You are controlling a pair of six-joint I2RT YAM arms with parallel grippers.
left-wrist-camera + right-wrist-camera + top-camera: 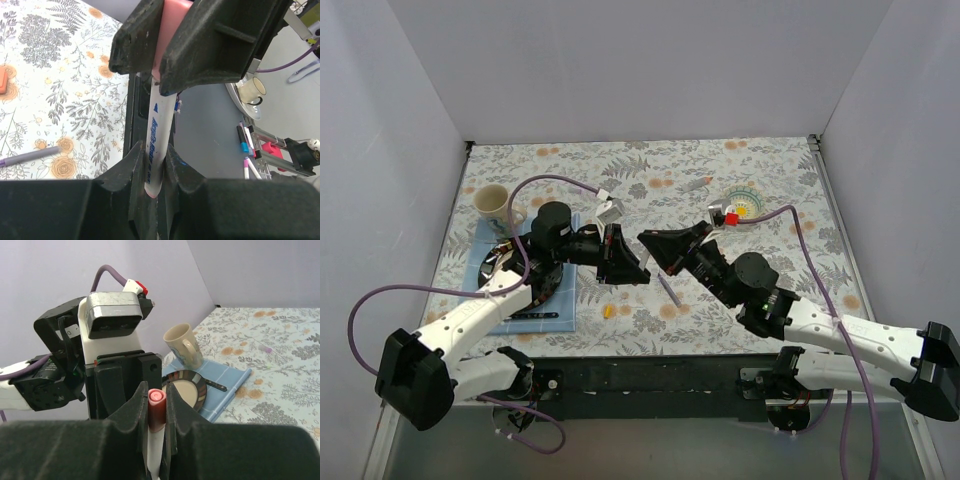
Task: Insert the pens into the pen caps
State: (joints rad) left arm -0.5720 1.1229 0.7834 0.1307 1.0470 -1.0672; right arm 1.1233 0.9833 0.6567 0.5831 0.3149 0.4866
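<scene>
My left gripper (626,262) is shut on the barrel of the white-pink pen (156,145), which stands between its fingers in the left wrist view. My right gripper (656,248) faces it, shut on a pink cap (156,407) that sits on the end of the white barrel (154,452). In the left wrist view the cap (173,20) shows between the right fingers, above the pen. Both grippers meet above mid-table. The purple pen (669,290) lies on the cloth below them, also seen in the left wrist view (30,156). A yellow cap (609,311) lies near the front. An orange piece (2,79) lies at the frame edge.
A cream mug (492,203) and a striped plate (512,272) sit on a blue mat (560,300) at the left. A small yellow-centred bowl (745,207) and a grey stick (698,184) lie at the back right. A dark knife lies beside the plate.
</scene>
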